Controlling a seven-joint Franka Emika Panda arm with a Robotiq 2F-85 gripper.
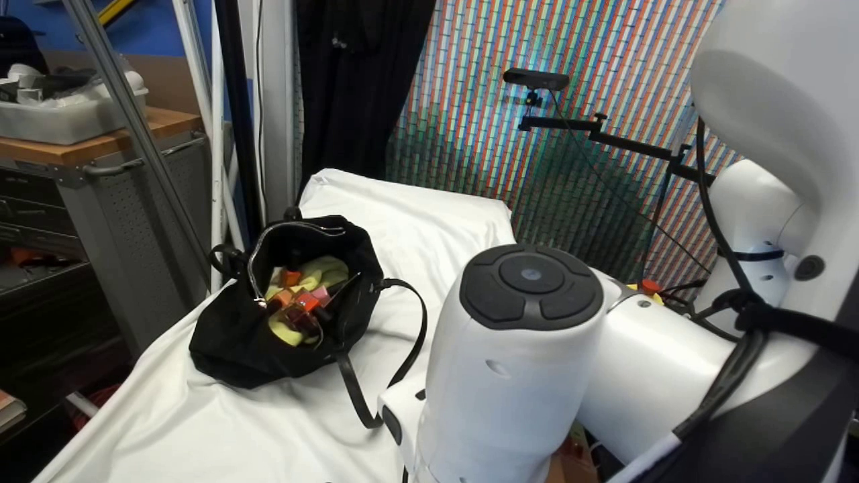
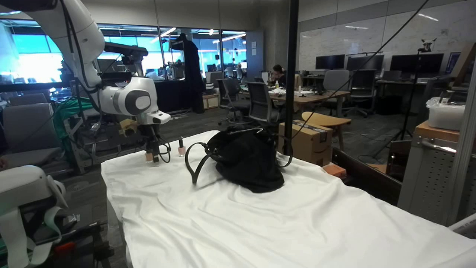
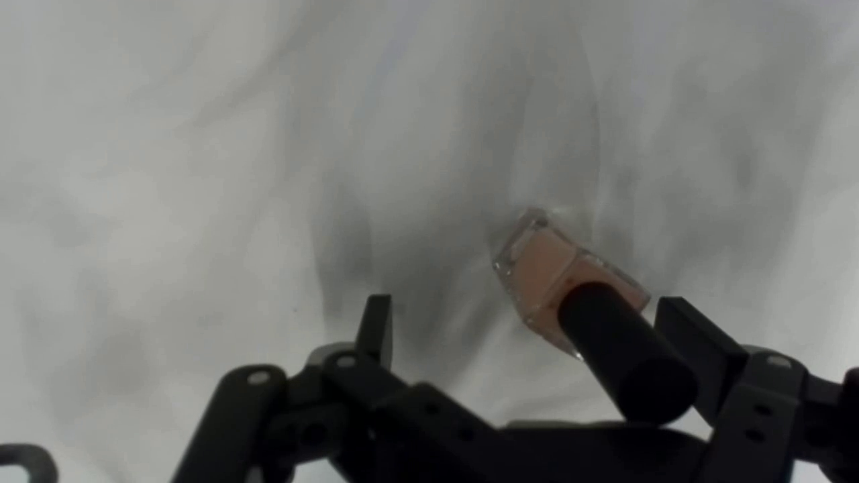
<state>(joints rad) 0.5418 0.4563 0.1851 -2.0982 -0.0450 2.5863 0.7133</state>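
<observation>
Nearest the wrist camera, the gripper (image 3: 527, 329) stands wide, a bottle (image 3: 590, 308) at four o'clock beside one finger (image 3: 701, 349): probably a lining-up step; closing calls for centring first. In an exterior view, a bag (image 1: 268, 349) sits at nine o'clock; in an exterior view, a carton (image 2: 305, 145) at three shows unreadable print.

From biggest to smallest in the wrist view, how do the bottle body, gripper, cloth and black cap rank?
1. Cloth
2. Gripper
Unranked: bottle body and cap; they look close in size, and the cap stands nearer the viewpoint.
</observation>
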